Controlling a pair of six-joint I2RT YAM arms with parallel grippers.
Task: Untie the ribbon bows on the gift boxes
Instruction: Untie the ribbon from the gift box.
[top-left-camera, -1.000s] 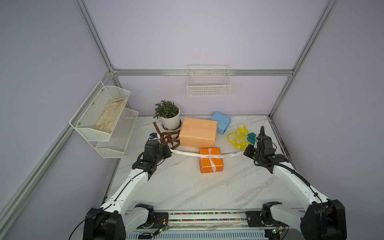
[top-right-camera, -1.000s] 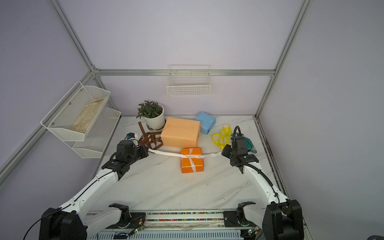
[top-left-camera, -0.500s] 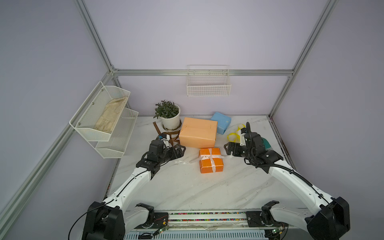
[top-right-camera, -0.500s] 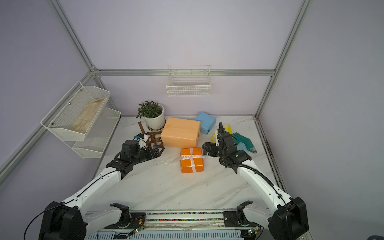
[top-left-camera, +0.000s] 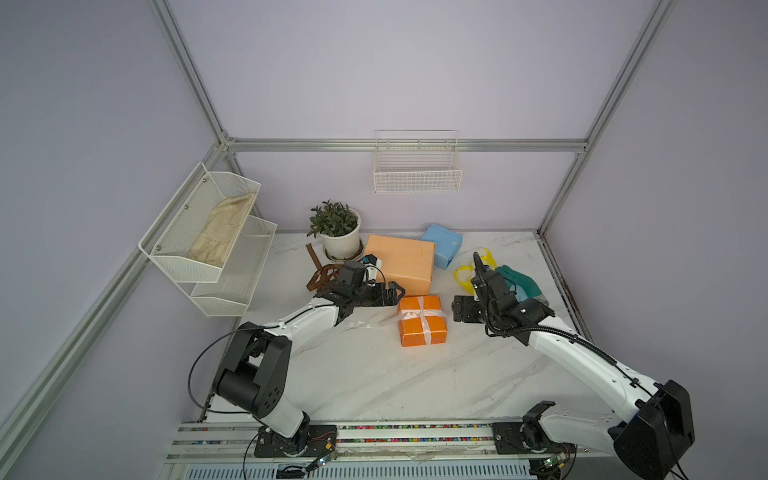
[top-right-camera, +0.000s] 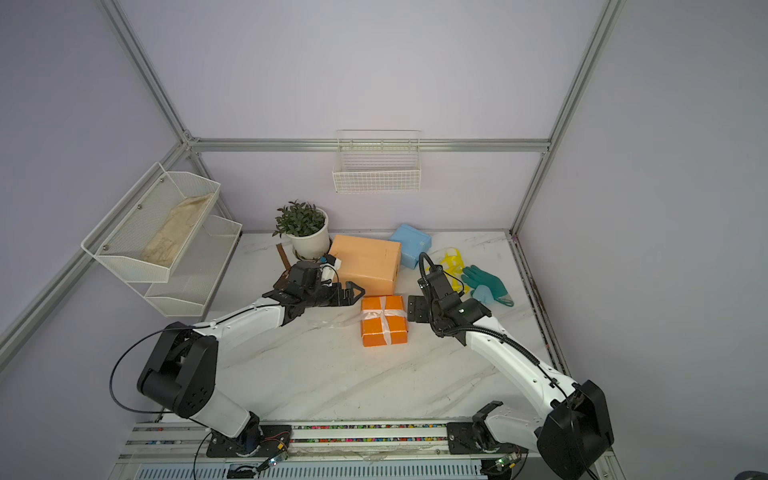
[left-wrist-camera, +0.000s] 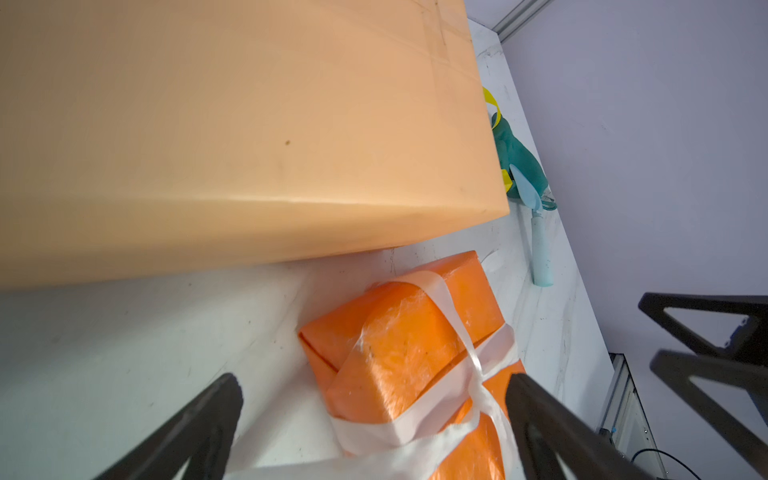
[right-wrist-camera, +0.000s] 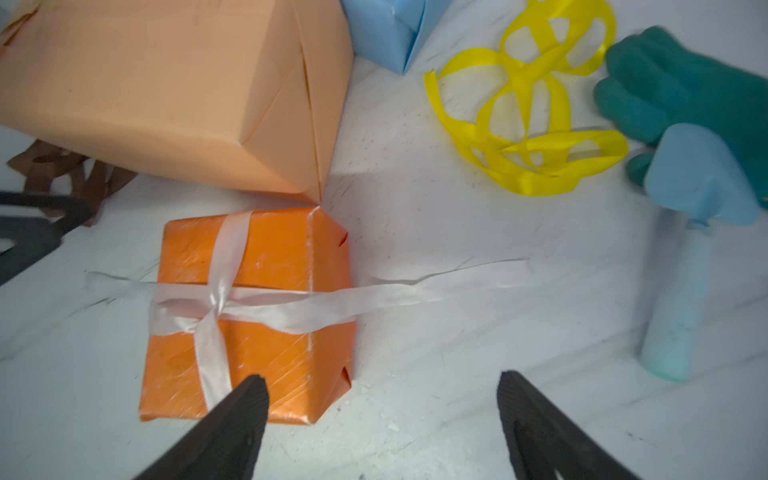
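The bright orange box sits near the middle of the table. The white ribbon is crossed and knotted on its top. In the right wrist view the ribbon's two tails lie flat on the table, one off each side of the box.

The left tool hangs just off the box's 10 o'clock corner. Its jaws are spread wide and hold nothing. The right tool is just beside the box at 3 o'clock, pointing at it. Its jaws are also wide apart and empty, above the ribbon's tail on that side.

The large peach box stands at the orange box's 12 o'clock, their near corners almost meeting. The light blue box leans against it at 2 o'clock. A faint mark on the blue box's top is too small to read.

The yellow ribbon lies in loose loops on the table between the blue box and a teal glove. The brown ribbon lies at the peach box's 9 o'clock, below the white plant pot.
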